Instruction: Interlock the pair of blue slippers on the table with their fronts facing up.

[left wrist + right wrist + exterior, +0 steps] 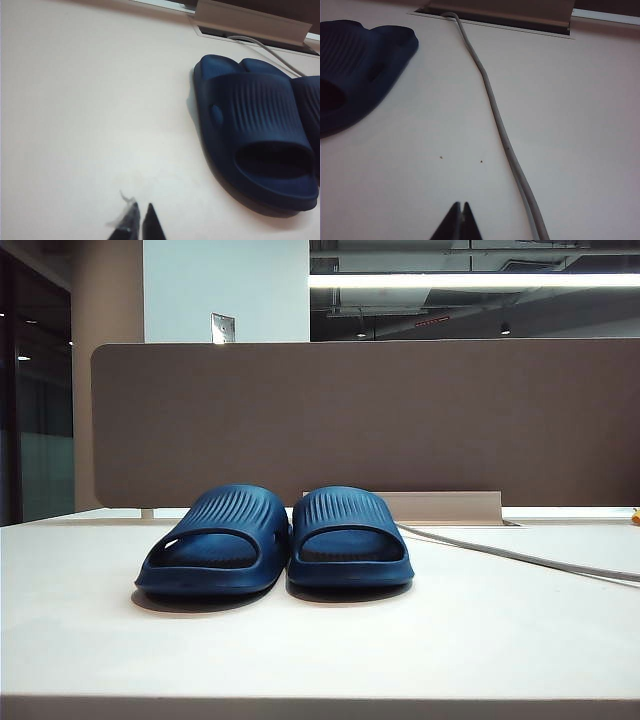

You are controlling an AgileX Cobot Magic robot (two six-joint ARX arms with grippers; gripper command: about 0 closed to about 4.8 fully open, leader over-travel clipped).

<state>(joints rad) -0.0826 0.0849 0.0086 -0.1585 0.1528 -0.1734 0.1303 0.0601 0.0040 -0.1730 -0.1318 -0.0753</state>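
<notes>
The tabletop (520, 640) is off-white, with a brown divider (400, 420) along its back edge. The two blue slippers (275, 540) sit side by side mid-tabletop, touching, soles down, open toes facing the exterior camera. A grey cable (495, 115) runs from a slot at the back (just right of the slippers). The left claw (139, 222) and right claw (460, 217) hover over bare tabletop, both pinched closed and empty.
</notes>
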